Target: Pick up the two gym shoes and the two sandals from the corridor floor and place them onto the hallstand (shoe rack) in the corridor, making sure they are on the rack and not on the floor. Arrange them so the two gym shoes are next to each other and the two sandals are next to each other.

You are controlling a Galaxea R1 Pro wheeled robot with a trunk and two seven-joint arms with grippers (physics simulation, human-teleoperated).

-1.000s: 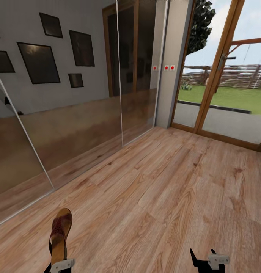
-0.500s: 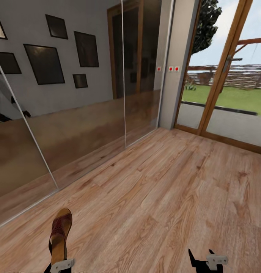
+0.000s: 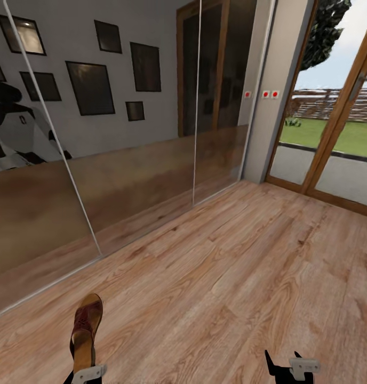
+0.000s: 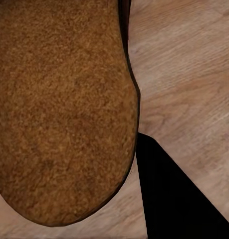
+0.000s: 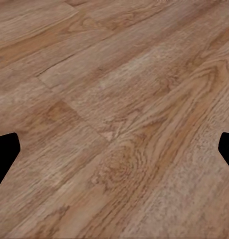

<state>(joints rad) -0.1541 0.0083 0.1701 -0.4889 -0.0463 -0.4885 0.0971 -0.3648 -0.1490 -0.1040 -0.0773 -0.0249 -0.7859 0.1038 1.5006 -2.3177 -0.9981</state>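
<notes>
Closest to me, at the bottom of the head view, my left gripper (image 3: 86,374) pinches one brown sandal (image 3: 86,329) by its heel end; the sandal juts forward from the fingers, held above the corridor floor (image 3: 231,277), toe pointing away from me. In the left wrist view the sandal's (image 4: 59,109) tan insole sits right against the camera, with a dark finger (image 4: 174,199) beside it and floor planks behind. My right gripper (image 3: 284,367) shows near the bottom of the head view too, well apart from the left one, its two dark fingers spread and nothing between them; the right wrist view shows one fingertip (image 5: 3,157) at each side with bare wood-grain planks (image 5: 114,119) between them. Beyond both grippers the light brown plank floor runs forward. Along its left edge stands a row of tall mirrored sliding panels (image 3: 141,160), reflecting the floor, dark picture frames (image 3: 90,88) on a grey wall, and part of a white and black robot body (image 3: 18,133). Farthest off, at the floor's far right edge, a wood-framed glass door (image 3: 333,133) looks out on green grass, a fence and a tree
</notes>
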